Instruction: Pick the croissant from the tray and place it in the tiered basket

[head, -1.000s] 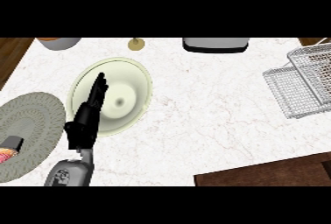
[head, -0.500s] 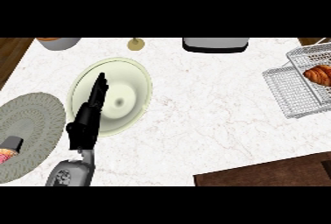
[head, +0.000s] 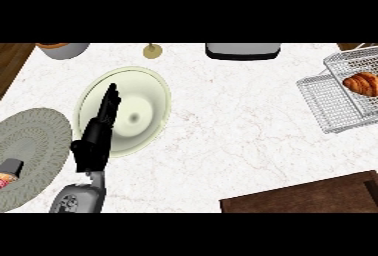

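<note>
A golden-brown croissant (head: pixel 362 83) lies in the upper tier of the white wire tiered basket (head: pixel 329 105) at the counter's right edge. My left hand (head: pixel 97 134) is at the left of the view, open with straight fingers pointing away from me over the pale green plate (head: pixel 151 97). It holds nothing. My right hand does not show anywhere.
A grey round tray (head: pixel 37 145) with a small item at its near edge sits at the far left. At the back stand a bowl (head: pixel 62 49), a small gold-footed object (head: pixel 153 50) and a grey appliance (head: pixel 244 50). A dark wooden board (head: pixel 310 196) lies at the lower right.
The croissant, absent from the basket one second ago, now lies in its upper tier. My left hand has stayed where it was.
</note>
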Controlling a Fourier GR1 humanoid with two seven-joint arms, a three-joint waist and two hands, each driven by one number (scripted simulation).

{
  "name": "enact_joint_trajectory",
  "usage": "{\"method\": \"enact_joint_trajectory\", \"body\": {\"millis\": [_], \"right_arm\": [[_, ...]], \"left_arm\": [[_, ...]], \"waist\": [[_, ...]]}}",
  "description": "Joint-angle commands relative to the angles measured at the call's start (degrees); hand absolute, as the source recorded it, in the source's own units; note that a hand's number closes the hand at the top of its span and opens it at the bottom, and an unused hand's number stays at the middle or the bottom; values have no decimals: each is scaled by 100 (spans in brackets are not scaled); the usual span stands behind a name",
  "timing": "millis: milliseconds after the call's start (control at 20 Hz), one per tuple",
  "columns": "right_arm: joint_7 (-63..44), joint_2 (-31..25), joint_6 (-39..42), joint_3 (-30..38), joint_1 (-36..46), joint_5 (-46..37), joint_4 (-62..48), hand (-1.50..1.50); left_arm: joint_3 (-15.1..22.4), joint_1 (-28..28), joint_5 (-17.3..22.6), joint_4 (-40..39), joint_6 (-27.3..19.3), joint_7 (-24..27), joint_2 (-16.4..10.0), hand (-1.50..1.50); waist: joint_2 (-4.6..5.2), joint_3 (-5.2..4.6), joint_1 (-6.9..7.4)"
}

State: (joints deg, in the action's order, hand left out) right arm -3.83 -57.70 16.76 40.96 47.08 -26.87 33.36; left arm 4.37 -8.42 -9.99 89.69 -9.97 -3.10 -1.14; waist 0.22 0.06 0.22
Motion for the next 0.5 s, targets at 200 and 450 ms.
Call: {"method": "enact_joint_trajectory", "body": {"millis": [200, 450], "right_arm": [[1056, -1335, 977, 1291, -1212, 857, -1307, -150], [2153, -1557, 1443, 1698, -2431, 1053, -1925, -150]], "left_arm": [[-212, -109, 79, -182, -10, 59, -69, 0], [-45, 381, 98, 208, 35, 134, -37, 0]], "waist": [[15, 25, -174], [-6, 41, -170]]}}
